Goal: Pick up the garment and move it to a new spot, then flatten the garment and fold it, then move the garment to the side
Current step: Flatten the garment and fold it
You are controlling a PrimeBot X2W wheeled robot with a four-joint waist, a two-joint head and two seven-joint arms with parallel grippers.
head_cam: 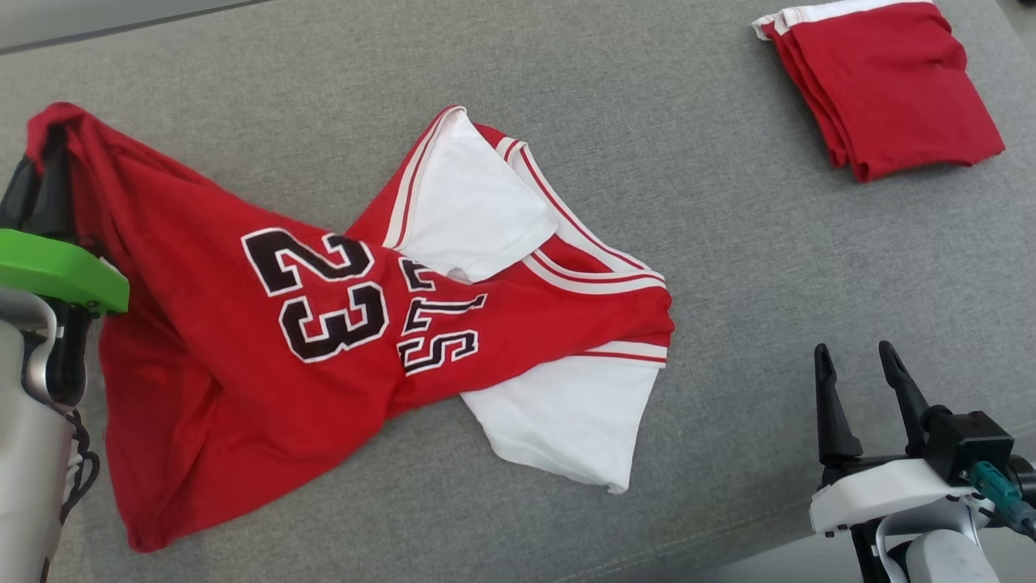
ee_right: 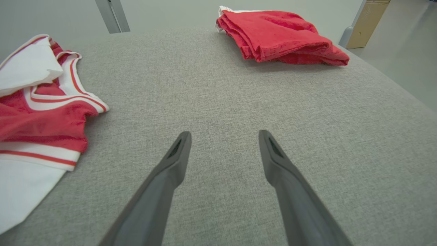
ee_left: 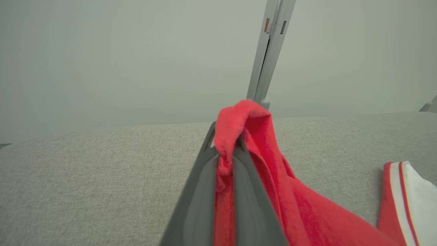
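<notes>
At upper left, an edge of the red 23 jersey (head_cam: 324, 324) is pinched by the left gripper (ee_left: 225, 143); the rest is sprawled left of centre. Likely soft and limp, it is judged best gripped at corners. Lower right, the right gripper (head_cam: 858, 360) is spread, empty.

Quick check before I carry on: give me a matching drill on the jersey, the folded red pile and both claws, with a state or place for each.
Things:
1. jersey
2. folded red pile
3. left claw
4. right claw

States or places:
A. open, above the bare grey surface
B. lying at the far right corner
C. shut on a corner of red cloth
D. crumpled, number 23 showing

Pairs: 1-D, 2-B, 3-C, 4-A.
</notes>
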